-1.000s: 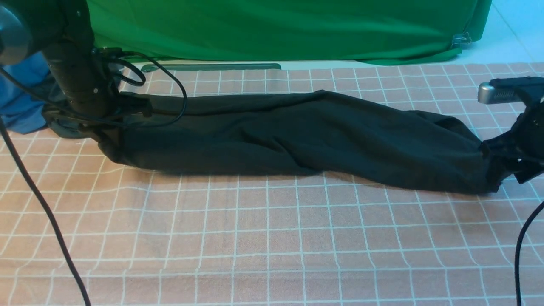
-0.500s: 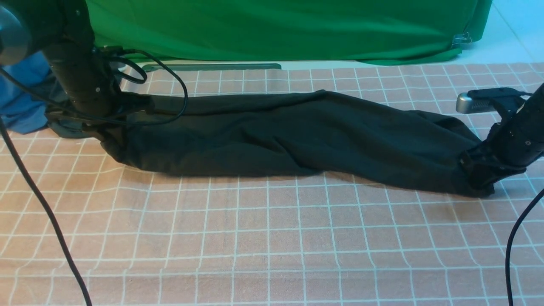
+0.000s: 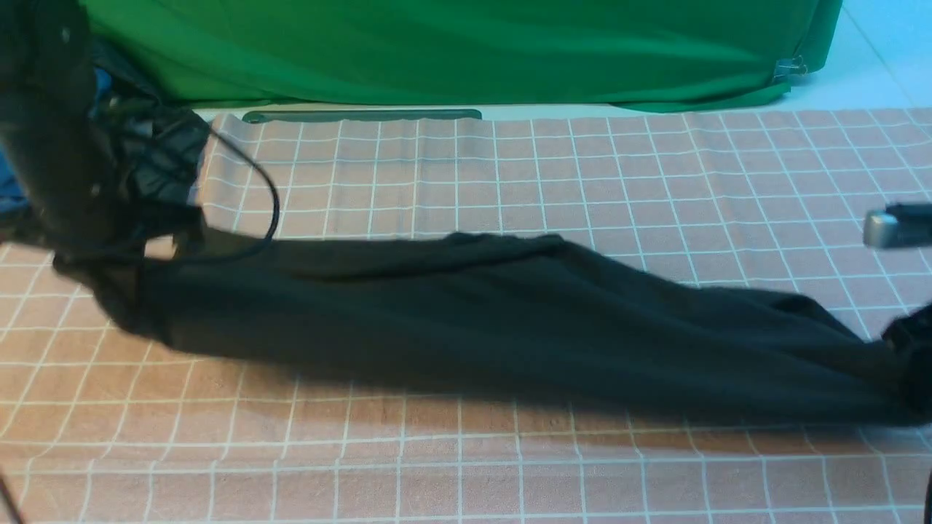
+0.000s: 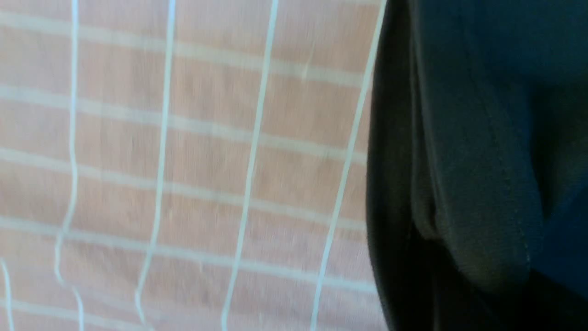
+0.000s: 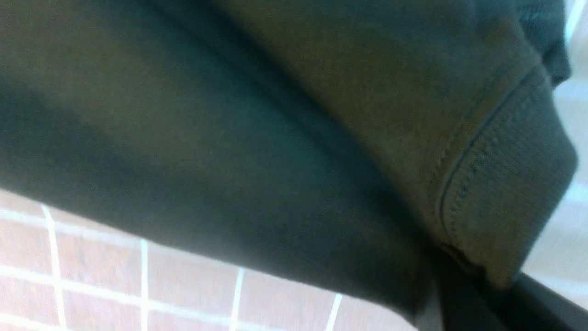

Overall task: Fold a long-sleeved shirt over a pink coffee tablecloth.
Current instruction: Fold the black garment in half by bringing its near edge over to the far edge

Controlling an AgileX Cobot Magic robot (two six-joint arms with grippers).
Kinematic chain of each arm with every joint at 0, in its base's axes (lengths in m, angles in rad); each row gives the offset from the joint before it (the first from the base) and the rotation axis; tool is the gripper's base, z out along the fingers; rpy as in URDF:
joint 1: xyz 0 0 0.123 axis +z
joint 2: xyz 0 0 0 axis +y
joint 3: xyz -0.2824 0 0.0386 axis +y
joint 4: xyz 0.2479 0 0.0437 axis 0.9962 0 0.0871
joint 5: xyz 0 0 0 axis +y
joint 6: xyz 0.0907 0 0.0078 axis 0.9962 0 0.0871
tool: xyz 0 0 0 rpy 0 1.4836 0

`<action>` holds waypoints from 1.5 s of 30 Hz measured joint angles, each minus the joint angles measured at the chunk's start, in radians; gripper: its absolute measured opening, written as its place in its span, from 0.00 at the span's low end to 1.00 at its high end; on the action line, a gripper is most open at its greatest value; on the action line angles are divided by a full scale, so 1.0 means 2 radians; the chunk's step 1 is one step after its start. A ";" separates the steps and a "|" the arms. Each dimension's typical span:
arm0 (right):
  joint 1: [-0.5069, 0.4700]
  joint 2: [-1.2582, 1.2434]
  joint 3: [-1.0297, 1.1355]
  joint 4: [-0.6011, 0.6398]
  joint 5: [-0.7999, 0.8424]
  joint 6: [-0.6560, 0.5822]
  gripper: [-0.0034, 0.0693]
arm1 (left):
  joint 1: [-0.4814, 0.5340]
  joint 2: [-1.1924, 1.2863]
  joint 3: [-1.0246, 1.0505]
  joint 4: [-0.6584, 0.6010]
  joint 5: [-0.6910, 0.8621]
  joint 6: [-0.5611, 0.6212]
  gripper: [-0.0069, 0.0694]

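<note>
Left fingers (image 3: 175, 220), blurred at left of frame, clamped on one end of long-sleeved shirt (image 3: 510, 313). Right fingers (image 3: 910, 346), at right edge, clamped on other end, ribbed hem bunched there. One shirt: plain black, stretched in long sagging band across middle of frame, shadow beneath. One pink coffee tablecloth (image 3: 466, 451), white-gridded, covering table below. One black cable (image 3: 271, 207) looping beside left arm. One green cloth (image 3: 466, 51) across top of frame.

Even, soft light; motion blur throughout, dark shadow beneath the cloth.
</note>
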 joint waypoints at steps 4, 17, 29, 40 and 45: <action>-0.007 -0.018 0.035 -0.003 0.000 0.000 0.15 | 0.000 -0.036 0.070 0.001 -0.009 -0.020 0.15; -0.009 -0.025 0.044 -0.010 -0.016 0.040 0.58 | 0.000 -0.067 0.138 0.031 -0.028 -0.065 0.23; 0.048 -0.050 -0.032 0.003 -0.001 0.051 0.56 | 0.000 -0.067 0.078 0.064 -0.031 -0.102 0.66; 0.128 -0.051 -0.047 0.007 -0.075 0.056 0.56 | -0.004 -0.010 0.044 -0.162 -0.107 0.016 0.45; 0.131 -0.050 -0.047 0.014 -0.100 0.065 0.56 | -0.036 0.047 0.044 -0.237 -0.115 0.110 0.18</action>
